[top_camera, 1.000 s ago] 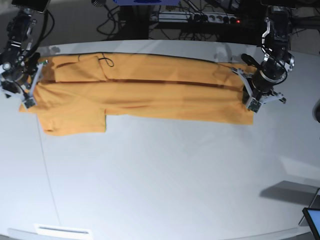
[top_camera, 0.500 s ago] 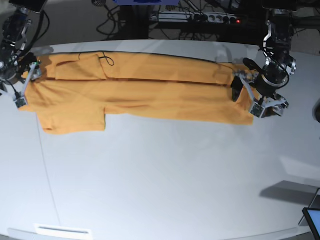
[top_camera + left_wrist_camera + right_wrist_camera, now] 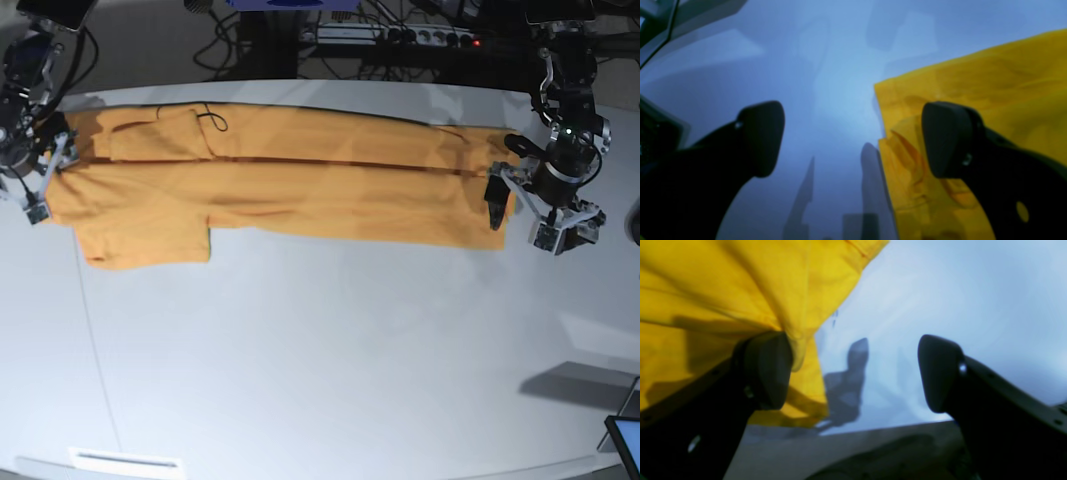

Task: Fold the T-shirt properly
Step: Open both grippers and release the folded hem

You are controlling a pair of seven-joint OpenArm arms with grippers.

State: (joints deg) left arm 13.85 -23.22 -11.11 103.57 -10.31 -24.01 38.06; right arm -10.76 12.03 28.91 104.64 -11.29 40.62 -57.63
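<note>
One broad white table (image 3: 330,350), smooth and matte, carries the shirt (image 3: 290,185), soft wrinkled orange-yellow cloth folded into a long band between the two grippers. Left gripper (image 3: 528,215) stands with jaws spread at the band's hem end, holding nothing; its wrist view shows layered cloth edges behind one dark rounded pad (image 3: 945,138). Right gripper (image 3: 853,373), jaws also spread, has cloth draped against one pad (image 3: 768,368).
</note>
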